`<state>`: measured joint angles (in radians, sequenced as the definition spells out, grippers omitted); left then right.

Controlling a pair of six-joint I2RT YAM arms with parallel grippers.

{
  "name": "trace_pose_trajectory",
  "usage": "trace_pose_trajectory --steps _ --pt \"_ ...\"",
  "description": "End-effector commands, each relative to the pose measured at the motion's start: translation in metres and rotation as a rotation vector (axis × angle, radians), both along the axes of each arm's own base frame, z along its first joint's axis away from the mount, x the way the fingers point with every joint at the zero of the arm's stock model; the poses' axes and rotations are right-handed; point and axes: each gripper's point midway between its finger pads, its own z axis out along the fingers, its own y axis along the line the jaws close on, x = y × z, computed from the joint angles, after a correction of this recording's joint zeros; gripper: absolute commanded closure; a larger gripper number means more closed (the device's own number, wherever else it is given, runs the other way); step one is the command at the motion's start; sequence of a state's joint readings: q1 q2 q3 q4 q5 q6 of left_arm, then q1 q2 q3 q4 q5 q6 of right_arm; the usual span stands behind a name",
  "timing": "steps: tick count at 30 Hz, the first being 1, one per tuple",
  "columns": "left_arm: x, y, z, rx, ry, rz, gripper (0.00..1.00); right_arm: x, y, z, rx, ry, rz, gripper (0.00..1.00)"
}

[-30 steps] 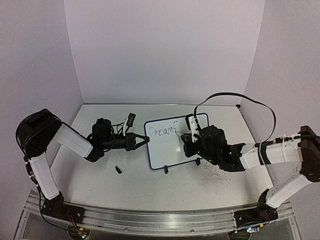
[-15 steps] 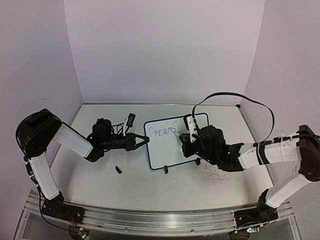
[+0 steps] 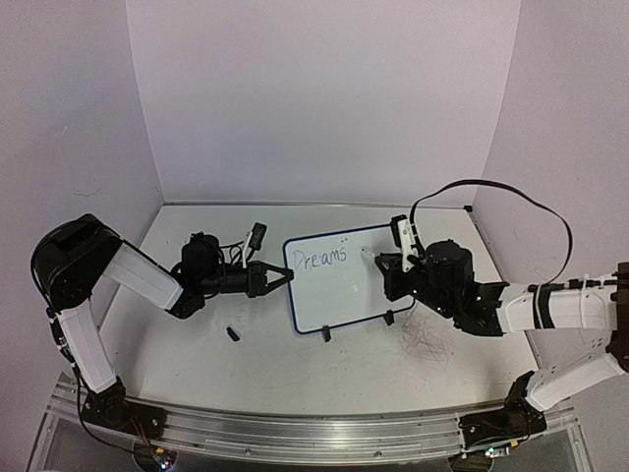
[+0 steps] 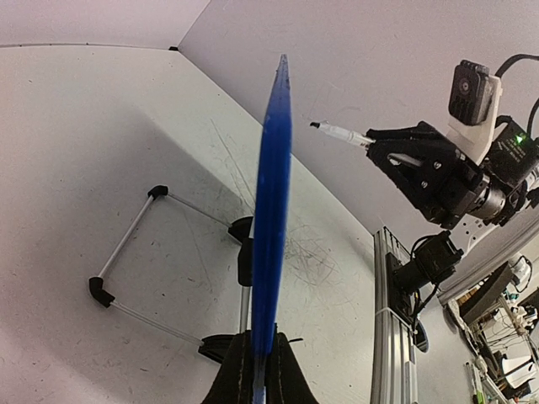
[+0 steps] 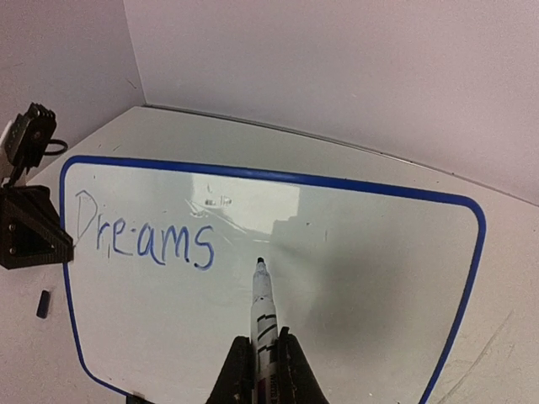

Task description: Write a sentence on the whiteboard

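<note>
Standing on black feet at mid-counter, the small blue-rimmed white whiteboard bears a blue cursive sentence reading only "Dreams". The left end effector clamps its left edge; the right end effector grips a white marker pen, tip just off the surface.

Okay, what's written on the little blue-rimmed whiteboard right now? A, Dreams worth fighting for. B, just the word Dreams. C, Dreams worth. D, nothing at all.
B: in the right wrist view the whiteboard carries only the blue word Dreams at its upper left, and the marker in the right pincer points at the bare space after it.
</note>
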<state>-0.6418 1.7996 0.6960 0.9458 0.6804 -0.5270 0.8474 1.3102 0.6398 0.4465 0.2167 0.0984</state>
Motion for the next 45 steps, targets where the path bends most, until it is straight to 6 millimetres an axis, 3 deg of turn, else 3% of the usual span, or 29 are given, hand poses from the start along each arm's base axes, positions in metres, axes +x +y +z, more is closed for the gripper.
trace_pose_trajectory --steps 1,23,33,45 --pt "-0.005 -0.001 0.026 -0.043 -0.055 -0.015 1.00 0.002 0.022 0.013 0.009 -0.035 0.082 1.00" --pt "-0.004 -0.003 0.026 -0.043 -0.054 -0.026 1.00 0.019 0.026 0.017 0.029 -0.059 0.016 1.00" --pt "-0.003 -0.004 0.027 -0.044 -0.055 -0.029 1.00 0.023 0.021 0.001 -0.010 -0.029 -0.022 1.00" --pt "-0.003 -0.005 0.028 -0.045 -0.060 -0.031 1.00 0.011 0.010 -0.018 -0.025 0.034 -0.026 1.00"
